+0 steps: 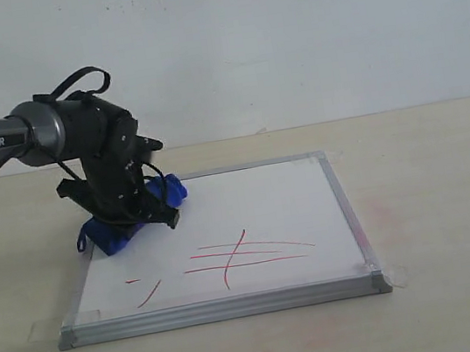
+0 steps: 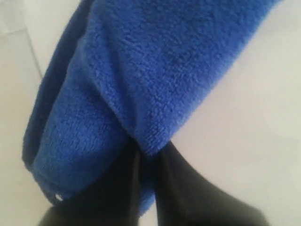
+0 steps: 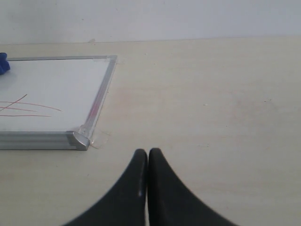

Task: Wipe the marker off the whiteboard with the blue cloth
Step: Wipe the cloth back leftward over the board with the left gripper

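Left gripper (image 2: 149,155): I am pinching the blue cloth (image 1: 109,235) between my closed fingers (image 2: 188,200), a fold of its pile bulging just past the tips. I am holding it low at the far left corner of the whiteboard (image 1: 264,194); whether it is pressing on the surface I cannot tell.

Blue cloth: fuzzy royal-blue roll, lying slantwise under my wrist, one end hanging over the board's left frame, the other showing at the far side.

Marker (image 1: 249,254): thin red lines lying to the right of and nearer than my left gripper, around the near middle of the board. Three long strokes are running left to right, one curved upright crossing them; a short dash and a slanted tick are sitting apart at the near left.

Judgement: my left arm is the nearer one, and the sweep should be heading near and right.

Right gripper (image 3: 148,157): fingers pressed together, holding nothing, hovering over the table (image 3: 225,103) off the board's near right corner.
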### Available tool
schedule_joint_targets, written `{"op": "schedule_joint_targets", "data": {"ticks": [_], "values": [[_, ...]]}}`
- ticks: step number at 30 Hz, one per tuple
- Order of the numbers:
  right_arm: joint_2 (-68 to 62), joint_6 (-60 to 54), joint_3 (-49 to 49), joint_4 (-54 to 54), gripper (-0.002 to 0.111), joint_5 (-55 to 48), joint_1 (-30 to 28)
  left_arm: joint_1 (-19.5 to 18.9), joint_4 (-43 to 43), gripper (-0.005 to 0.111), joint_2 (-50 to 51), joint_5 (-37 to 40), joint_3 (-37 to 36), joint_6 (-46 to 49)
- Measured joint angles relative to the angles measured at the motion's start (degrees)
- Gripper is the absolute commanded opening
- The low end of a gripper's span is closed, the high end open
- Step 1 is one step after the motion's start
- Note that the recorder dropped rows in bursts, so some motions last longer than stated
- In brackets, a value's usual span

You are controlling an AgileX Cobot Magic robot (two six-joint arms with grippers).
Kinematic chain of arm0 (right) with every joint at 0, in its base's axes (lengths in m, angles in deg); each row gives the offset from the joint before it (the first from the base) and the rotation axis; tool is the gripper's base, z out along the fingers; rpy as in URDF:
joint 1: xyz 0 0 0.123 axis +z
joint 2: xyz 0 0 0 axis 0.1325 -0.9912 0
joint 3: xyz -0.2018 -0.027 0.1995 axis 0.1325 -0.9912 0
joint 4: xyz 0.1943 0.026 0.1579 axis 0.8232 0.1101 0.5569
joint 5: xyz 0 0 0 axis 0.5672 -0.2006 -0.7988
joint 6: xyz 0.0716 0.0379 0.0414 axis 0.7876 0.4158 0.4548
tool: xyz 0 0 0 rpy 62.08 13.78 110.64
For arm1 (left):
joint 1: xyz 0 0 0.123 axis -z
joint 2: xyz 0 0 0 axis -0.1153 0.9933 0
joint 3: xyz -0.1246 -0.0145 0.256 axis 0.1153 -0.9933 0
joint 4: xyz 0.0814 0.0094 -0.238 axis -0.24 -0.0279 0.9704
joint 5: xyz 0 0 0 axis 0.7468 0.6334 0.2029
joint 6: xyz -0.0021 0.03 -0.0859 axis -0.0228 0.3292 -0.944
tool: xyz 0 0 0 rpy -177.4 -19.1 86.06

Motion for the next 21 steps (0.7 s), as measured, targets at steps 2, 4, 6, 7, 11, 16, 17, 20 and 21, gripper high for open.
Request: {"op": "schedule_joint_targets", "data": {"ticks": [2,4,6,7,11,16,17,20,21], "values": [[0.0,0.0,0.0,0.0,0.000,0.0,0.0,0.0,5.3,0.004,-0.4,1.1,0.0,4.0],[0.0,0.0,0.0,0.0,0.000,0.0,0.0,0.6,10.0,0.004,-0.7,1.7,0.0,7.5],[0.0,0.0,0.0,0.0,0.000,0.0,0.0,1.2,14.4,0.004,-1.0,2.2,-0.3,10.9],[0.0,0.0,0.0,0.0,0.000,0.0,0.0,1.6,16.0,0.004,-1.2,2.2,-0.7,12.1],[0.0,0.0,0.0,0.0,0.000,0.0,0.0,2.0,19.1,0.004,-2.9,0.2,-3.9,13.8],[0.0,0.0,0.0,0.0,0.000,0.0,0.0,1.3,17.7,0.004,-7.5,-4.6,-11.9,11.9],[0.0,0.0,0.0,0.0,0.000,0.0,0.0,0.8,17.7,0.004,-8.8,-5.5,-14.0,11.3],[0.0,0.0,0.0,0.0,0.000,0.0,0.0,-1.5,17.7,0.004,-12.1,-7.2,-19.6,10.4],[0.0,0.0,0.0,0.0,0.000,0.0,0.0,-2.5,17.4,0.004,-13.1,-7.8,-21.4,10.3]]}}
